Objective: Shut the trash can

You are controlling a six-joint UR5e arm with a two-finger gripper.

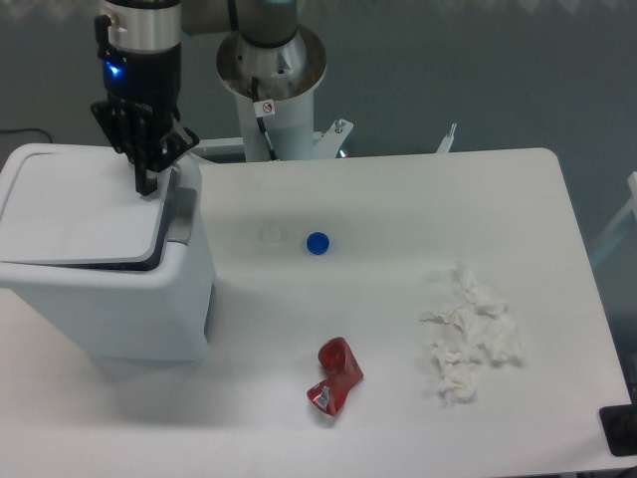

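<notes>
White surface spreads wide, and at its left end sits the trash can (109, 269), its lid (85, 219) nearly flat, directly beneath the claw (146, 181), whose narrow-set tips press down near the lid's right, latch-side edge.

White table (398, 189): trash can (109, 289), scattered litter.

- trash can (109, 299): large boxy white plastic bin, rounded corners, upright at the table's left end
- lid (85, 219): flat, white, lying almost level over the opening, not fully seated, dark gap showing along its front and right edges
- grey latch tab (182, 214): on the right rim, just beside the lid's edge
</notes>
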